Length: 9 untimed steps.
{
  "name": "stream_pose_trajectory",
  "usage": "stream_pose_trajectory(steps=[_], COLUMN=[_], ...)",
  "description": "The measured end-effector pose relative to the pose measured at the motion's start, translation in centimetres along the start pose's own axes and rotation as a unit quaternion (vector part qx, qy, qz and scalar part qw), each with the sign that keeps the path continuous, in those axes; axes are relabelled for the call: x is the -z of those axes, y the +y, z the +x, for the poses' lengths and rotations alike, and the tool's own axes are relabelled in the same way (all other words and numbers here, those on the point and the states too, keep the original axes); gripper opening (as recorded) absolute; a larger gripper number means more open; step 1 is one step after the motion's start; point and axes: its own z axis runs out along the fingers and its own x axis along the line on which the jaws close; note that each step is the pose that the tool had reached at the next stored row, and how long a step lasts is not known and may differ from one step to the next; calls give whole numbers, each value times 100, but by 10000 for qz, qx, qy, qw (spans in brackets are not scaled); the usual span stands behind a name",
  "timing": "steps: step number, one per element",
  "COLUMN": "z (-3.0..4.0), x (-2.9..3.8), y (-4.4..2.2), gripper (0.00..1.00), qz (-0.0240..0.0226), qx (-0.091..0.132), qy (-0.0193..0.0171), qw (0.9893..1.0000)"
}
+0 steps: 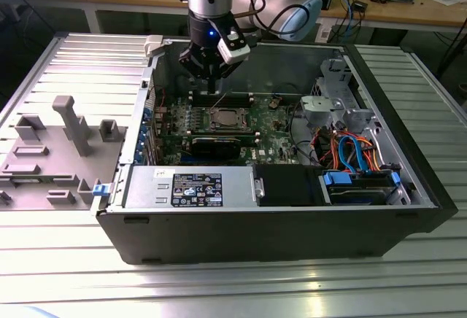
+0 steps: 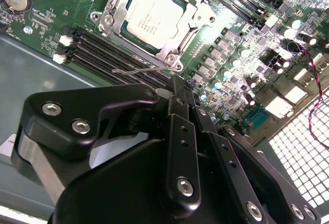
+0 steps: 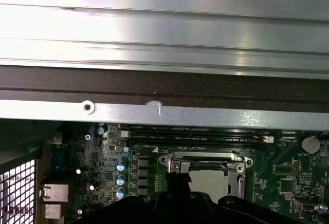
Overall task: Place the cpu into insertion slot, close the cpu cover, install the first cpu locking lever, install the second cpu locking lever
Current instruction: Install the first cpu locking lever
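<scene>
The cpu (image 2: 153, 19) lies in the insertion slot (image 2: 169, 55) of the green motherboard, its silver top showing through the window of the cpu cover (image 2: 194, 19), which is folded down flat over it. A thin wire locking lever (image 2: 141, 71) stands off the socket's near side, unlatched. My gripper (image 2: 178, 82) hangs just above that lever, black fingers pressed together, tips close to the wire with nothing seen between them. In the exterior view the gripper (image 1: 211, 88) is inside the case, over the back edge of the socket (image 1: 222, 119). The first wrist view shows the cpu (image 3: 208, 182) under the cover.
Long black memory slots (image 2: 110, 49) run beside the socket. The case's back wall (image 1: 284, 66) rises close behind the gripper. Drive cage and orange and blue cables (image 1: 350, 150) fill the exterior view's right; a power supply (image 1: 190, 187) sits at the front. A grey fixture tray (image 1: 51, 143) lies outside.
</scene>
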Motion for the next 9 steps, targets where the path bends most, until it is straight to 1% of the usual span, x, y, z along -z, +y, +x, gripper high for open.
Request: stream_pose_trajectory(steps=[9], z=[-2], x=[0], y=[0], gripper=[11], qz=[0], qx=[0], qy=[0], qw=[10000])
